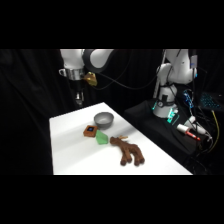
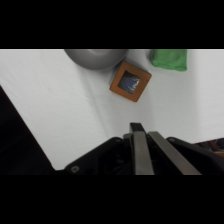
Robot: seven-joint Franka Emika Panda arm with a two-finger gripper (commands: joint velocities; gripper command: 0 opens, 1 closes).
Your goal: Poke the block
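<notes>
Gripper (image 1: 78,98) hangs high over the back edge of the counter (image 1: 70,150), fingers (image 2: 141,150) pressed together with nothing between them; my read is that's deliberate, a single blunt tip for poking. The block (image 2: 130,80) lies flat on the counter ahead of and well below the gripper, apart from it, wedged close beside the grey bowl (image 2: 95,57), with the green piece (image 2: 169,59) just off its other side. Tight neighbours probably call for a straight-down approach on its dark top patch.

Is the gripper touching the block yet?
Apart. The wrist view shows bare white table between the gripper and the block; the side view has the gripper hanging above the table's far edge.
</notes>
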